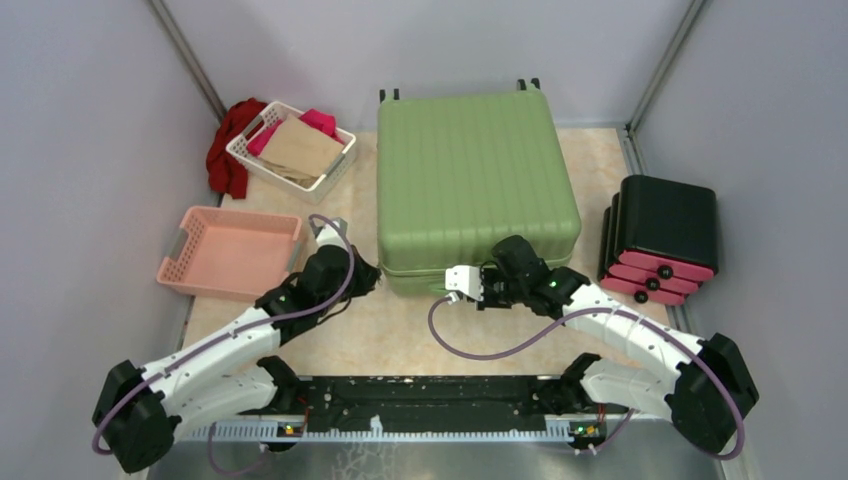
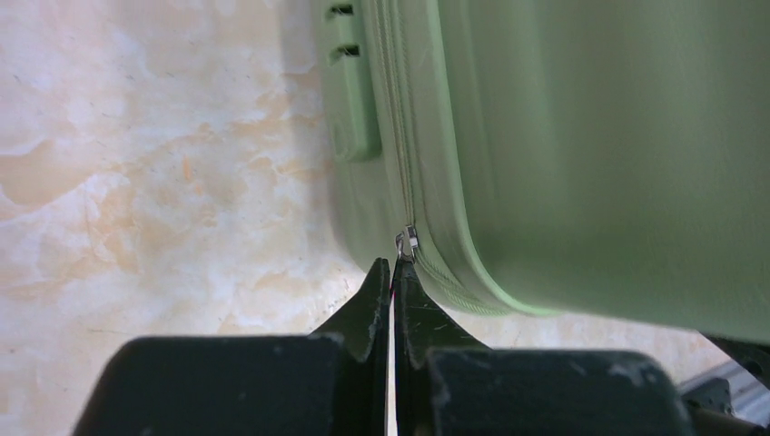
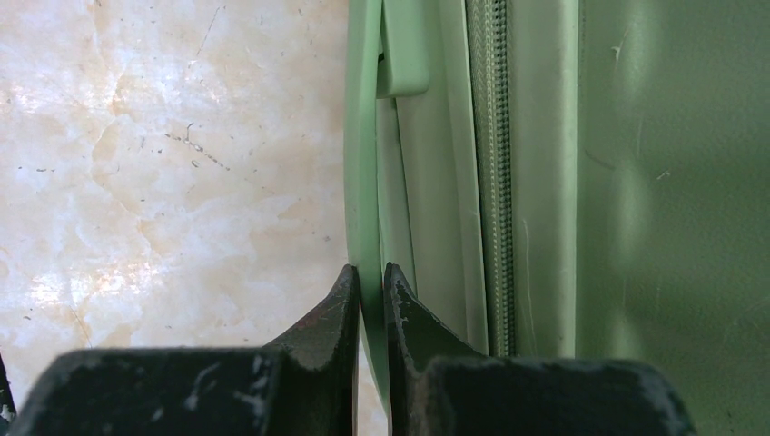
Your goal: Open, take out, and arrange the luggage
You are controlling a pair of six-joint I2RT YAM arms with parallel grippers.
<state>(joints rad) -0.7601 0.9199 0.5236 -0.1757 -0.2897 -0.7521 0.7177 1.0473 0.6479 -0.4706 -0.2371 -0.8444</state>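
The sage-green ribbed luggage point(image 1: 475, 180) lies flat and closed on the marbled table, wheels at the far side. At its near left corner my left gripper point(image 1: 372, 276) is shut, its tips point(image 2: 392, 269) pinching the metal zipper pull point(image 2: 406, 243) on the zipper track point(image 2: 399, 136). Along the near side, my right gripper point(image 1: 447, 290) is shut on the luggage's thin green side handle point(image 3: 361, 182), which passes between the two black fingertips point(image 3: 371, 272). The closed zipper point(image 3: 490, 136) runs just right of that handle.
A pink basket point(image 1: 232, 250) sits left of the luggage. A white basket point(image 1: 292, 148) with folded tan and pink cloth stands at the back left, a red cloth point(image 1: 228, 150) beside it. Black-and-pink stacked cases point(image 1: 660, 240) stand at the right. Grey walls enclose the table.
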